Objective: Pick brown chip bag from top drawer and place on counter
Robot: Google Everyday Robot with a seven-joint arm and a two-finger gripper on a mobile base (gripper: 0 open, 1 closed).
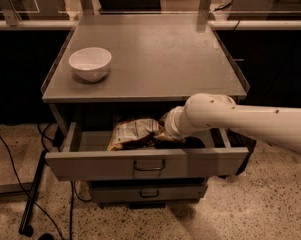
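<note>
The top drawer (90, 164) is pulled open below the counter (160, 54). The brown chip bag (132, 133) lies inside it, left of centre, its whitish label panel facing up. My gripper (162, 135) is down inside the drawer at the bag's right end, mostly hidden behind my white wrist and arm (210, 115), which reaches in from the right. I cannot see whether the bag is being held.
A white bowl (90, 63) stands on the counter's left side. The narrower lower drawer (149, 191) is shut beneath. Low rims run along the counter's sides. Black cables (35, 194) lie on the speckled floor at the left.
</note>
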